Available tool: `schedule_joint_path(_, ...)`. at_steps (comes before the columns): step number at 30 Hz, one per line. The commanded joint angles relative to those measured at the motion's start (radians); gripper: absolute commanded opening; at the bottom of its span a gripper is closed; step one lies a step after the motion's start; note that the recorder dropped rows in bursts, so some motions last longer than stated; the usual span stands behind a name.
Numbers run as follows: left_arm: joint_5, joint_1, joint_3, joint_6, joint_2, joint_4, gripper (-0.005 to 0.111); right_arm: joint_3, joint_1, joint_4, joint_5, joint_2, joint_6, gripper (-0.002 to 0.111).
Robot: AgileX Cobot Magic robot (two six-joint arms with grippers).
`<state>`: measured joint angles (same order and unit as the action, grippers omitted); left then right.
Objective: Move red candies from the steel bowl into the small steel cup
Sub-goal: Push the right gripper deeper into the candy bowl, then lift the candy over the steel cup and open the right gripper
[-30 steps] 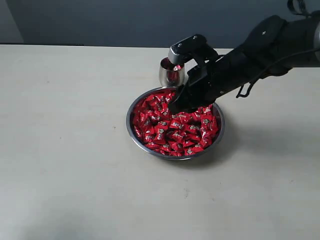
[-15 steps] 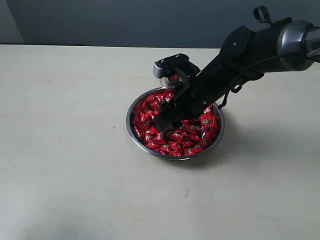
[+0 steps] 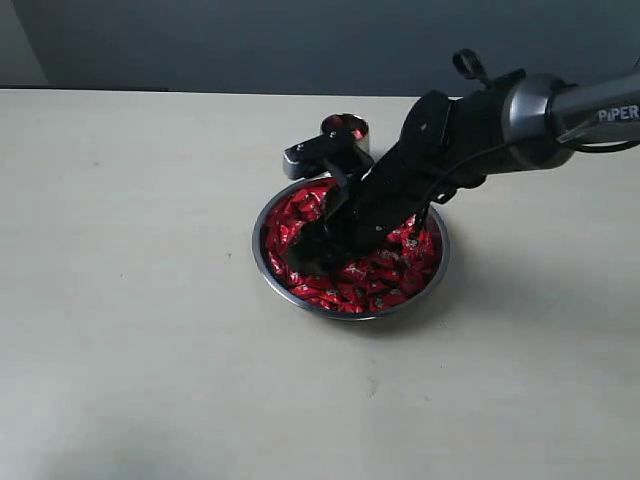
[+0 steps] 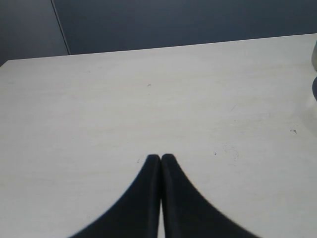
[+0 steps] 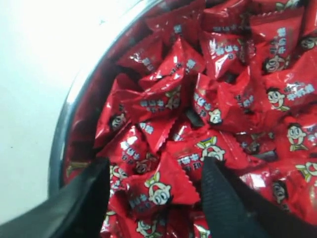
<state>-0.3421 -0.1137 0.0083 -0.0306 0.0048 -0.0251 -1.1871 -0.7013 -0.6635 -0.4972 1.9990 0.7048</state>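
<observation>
- Picking step: the right gripper (image 5: 155,171) sits low in the steel bowl (image 3: 258,250), its jaws spread wide over the red candies (image 3: 385,278) and pinching nothing yet.
- The next move probably calls for closing on one candy, lifting it, and carrying it to the small steel cup (image 3: 345,127) just behind the bowl.
- The candies are glossy, crinkled, cartoon-faced wrappers, loosely heaped and probably slippery.
- The left gripper (image 4: 161,159) hangs pressed together over the bare table (image 4: 99,99).

Exterior view overlooks the steel bowl (image 3: 345,315); right wrist view shares it, close up
</observation>
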Motion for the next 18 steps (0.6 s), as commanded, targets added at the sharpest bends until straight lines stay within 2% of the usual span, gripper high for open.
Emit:
schedule_joint_path(1,0.005,0.005,-0.008,0.001,-0.005,-0.002,0.0,-0.006,0.001,0.029,0.018,-0.001,-0.033,0.039)
schedule_joint_path(4,0.005,0.005,-0.008,0.001,-0.005,-0.002,0.0,-0.006,0.001,0.031,0.016,-0.001,-0.033,0.017)
schedule_joint_path(7,0.005,0.005,-0.008,0.001,-0.005,-0.002,0.0,-0.006,0.001,0.042,0.016,-0.001,-0.033,0.001)
schedule_joint_path(18,0.005,0.005,-0.008,0.001,-0.005,-0.002,0.0,-0.006,0.003,0.075,-0.019,-0.118,-0.033,-0.001)
